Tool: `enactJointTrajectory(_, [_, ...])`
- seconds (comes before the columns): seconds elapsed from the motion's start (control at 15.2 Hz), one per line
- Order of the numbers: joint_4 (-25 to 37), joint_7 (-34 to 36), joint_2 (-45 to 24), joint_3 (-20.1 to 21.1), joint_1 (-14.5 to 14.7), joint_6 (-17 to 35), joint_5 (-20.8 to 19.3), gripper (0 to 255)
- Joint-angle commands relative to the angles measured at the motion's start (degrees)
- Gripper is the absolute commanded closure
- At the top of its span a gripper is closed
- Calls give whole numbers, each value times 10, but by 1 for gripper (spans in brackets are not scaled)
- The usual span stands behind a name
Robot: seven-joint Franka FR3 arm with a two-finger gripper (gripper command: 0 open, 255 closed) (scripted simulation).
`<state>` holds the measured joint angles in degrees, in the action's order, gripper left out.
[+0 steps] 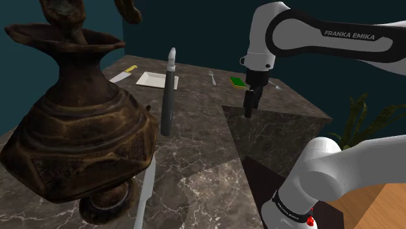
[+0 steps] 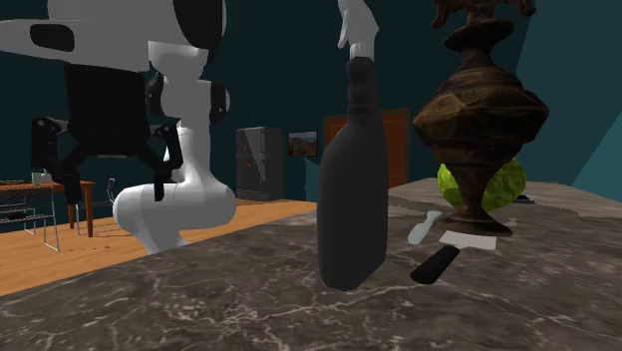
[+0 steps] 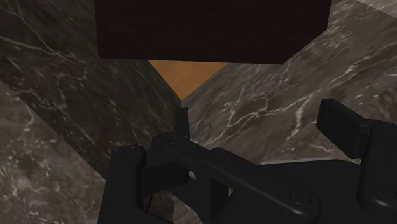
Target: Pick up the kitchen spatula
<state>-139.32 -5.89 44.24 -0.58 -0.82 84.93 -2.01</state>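
1. Brown, worn-looking vase (image 1: 78, 130) stands closest in the shoulder view, at 9 o'clock in that picture, on a dark marble counter (image 1: 208, 175).
2. What appears to be the spatula (image 1: 144, 194) is a black-handled utensil with a pale, broad blade, lying flat on the counter. It is at 1 o'clock from the vase's foot in the shoulder view, mostly hidden behind the vase. In the second exterior view the spatula (image 2: 424, 227) lies at 8 o'clock from the vase's foot, its broader end nearer the vase (image 2: 478, 120).
3. At 2 o'clock from the vase in the shoulder view, a tall dark bottle (image 1: 168, 107) with a white cap stands upright. The second exterior view has the bottle (image 2: 351, 199) near its middle.
4. Pointing straight down, the black gripper (image 1: 249, 112) hangs at 3 o'clock from the bottle, well apart from the spatula.
5. Seen from the wrist, the gripper (image 3: 261, 121) is spread. Its fingers (image 3: 343, 127) stand apart with bare marble between them, pinching nothing. Beneath it two marble edges meet at a corner, where a patch of orange-brown floor (image 3: 184, 73) shows.
6. Toward 12 o'clock in the shoulder view, a white plate (image 1: 153, 79), a fork (image 1: 212, 77) and a green sponge (image 1: 237, 82) lie along the counter's far side.
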Motion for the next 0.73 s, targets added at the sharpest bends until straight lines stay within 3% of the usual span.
enactJointTrajectory(0.0, [0, 0, 0, 0, 0, 0, 0, 0])
enactJointTrajectory(0.66, [12, 287, 4, 171, -3, 57, 121, 0])
